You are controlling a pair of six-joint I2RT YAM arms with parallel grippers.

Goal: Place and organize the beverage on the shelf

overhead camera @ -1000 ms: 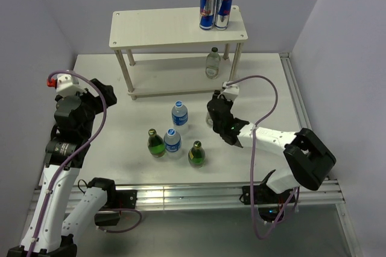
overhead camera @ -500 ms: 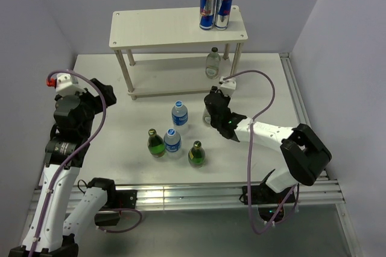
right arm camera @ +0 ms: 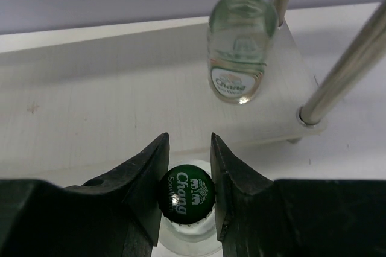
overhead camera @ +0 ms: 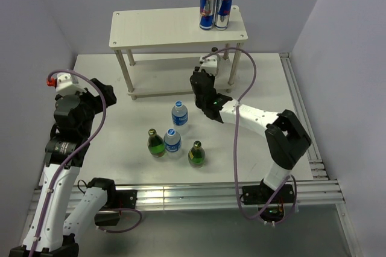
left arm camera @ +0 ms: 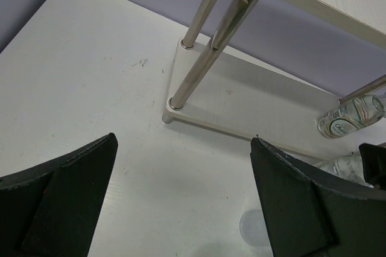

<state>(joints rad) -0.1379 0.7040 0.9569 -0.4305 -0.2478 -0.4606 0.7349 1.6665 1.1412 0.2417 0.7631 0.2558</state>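
My right gripper [right arm camera: 186,192] is shut on the green cap of a clear pale bottle [right arm camera: 186,240] and holds it upright at the front edge of the shelf's lower board [right arm camera: 120,106]. In the top view this gripper [overhead camera: 201,83] hides the bottle. A second clear bottle [right arm camera: 241,52] stands on that board at its right end. Two blue-labelled bottles [overhead camera: 180,114] [overhead camera: 172,140] and two green ones [overhead camera: 156,143] [overhead camera: 195,154] stand on the table before the cream shelf [overhead camera: 175,28]. My left gripper [left arm camera: 184,209] is open and empty, at the left of the table [overhead camera: 99,95].
Two blue-and-silver cans [overhead camera: 207,9] [overhead camera: 224,8] stand on the right end of the top board. Thin metal shelf legs [right arm camera: 350,67] [left arm camera: 196,70] stand at the corners. The right arm's cable [overhead camera: 250,82] loops over the shelf's right end. Walls close in the table.
My right gripper has carried the clear bottle up and to the left, from the open table to the front edge of the lower board. The left arm has not moved.
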